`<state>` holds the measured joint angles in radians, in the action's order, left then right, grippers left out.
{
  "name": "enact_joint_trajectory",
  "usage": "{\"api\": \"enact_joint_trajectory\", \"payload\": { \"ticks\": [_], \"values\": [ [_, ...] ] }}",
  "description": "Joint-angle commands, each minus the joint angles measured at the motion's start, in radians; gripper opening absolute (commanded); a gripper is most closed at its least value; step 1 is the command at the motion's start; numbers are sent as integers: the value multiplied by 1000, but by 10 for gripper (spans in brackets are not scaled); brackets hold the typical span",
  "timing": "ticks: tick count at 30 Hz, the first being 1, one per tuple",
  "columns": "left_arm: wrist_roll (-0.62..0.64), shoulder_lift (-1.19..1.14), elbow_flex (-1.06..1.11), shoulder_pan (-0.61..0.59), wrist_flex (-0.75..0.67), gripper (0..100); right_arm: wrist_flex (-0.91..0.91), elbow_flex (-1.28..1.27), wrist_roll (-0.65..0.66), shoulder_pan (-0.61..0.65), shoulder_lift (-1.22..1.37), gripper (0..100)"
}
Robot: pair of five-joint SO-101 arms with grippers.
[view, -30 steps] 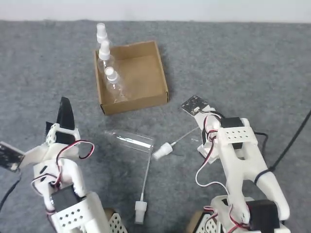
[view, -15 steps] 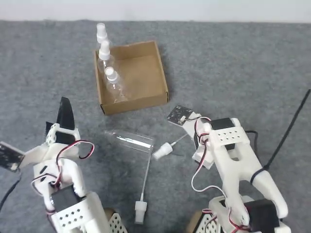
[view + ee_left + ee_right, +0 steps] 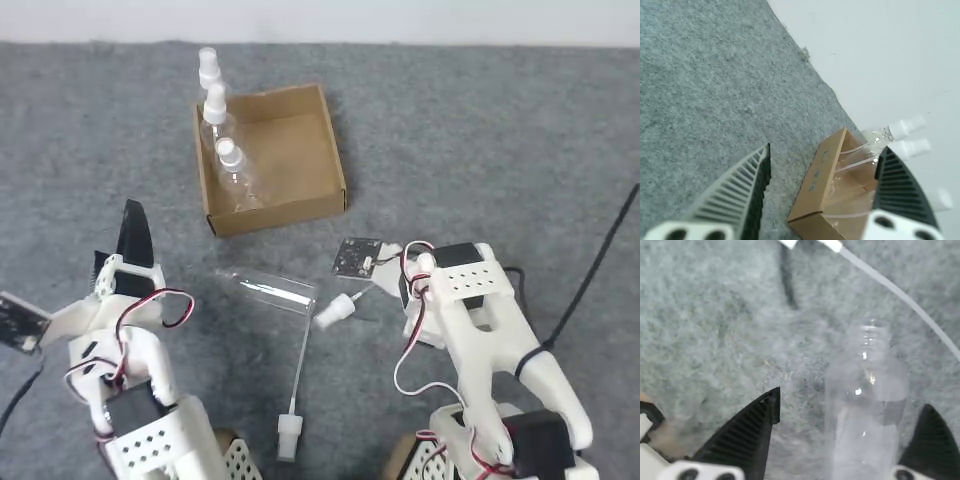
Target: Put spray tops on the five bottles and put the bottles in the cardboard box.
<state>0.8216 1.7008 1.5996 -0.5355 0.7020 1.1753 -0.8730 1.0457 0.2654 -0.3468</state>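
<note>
Grey, nubby carpet [image 3: 500, 130] carries the square cardboard box [image 3: 280, 215], with three clear capped bottles [image 3: 235, 180] along one wall. Your right gripper [image 3: 850, 405], fingers apart, flanks an uncapped clear bottle [image 3: 865, 385]; your left gripper [image 3: 826, 150] gapes too.

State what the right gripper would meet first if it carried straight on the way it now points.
Most likely the uncapped clear bottle lying on the grey carpet: in the right wrist view it sits between the open fingers of the right gripper. How far off it lies is unclear.
</note>
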Motion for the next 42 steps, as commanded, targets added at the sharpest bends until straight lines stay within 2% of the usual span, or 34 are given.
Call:
{"api": "enact_joint_trajectory", "payload": {
  "ticks": [1, 8, 14, 22, 27, 31, 42],
  "values": [
    [-11, 14, -10, 6, -35, 317, 12, 18, 55, 2, -42, 299],
    [-11, 14, -10, 6, -35, 317, 7, 15, 60, 2, -42, 299],
    [-11, 14, -10, 6, -35, 317, -84, -49, 58, 1, -41, 296],
    [-11, 14, -10, 6, -35, 317, -82, -52, 57, 1, -41, 292],
    [-11, 14, -10, 6, -35, 317, -90, -51, 55, -22, -42, 183],
    [-11, 14, -10, 6, -35, 317, -90, -51, 49, -61, -50, 158],
    [-11, 14, -8, 6, -35, 317, -82, -2, -282, -71, -53, 158]
  ]
}}
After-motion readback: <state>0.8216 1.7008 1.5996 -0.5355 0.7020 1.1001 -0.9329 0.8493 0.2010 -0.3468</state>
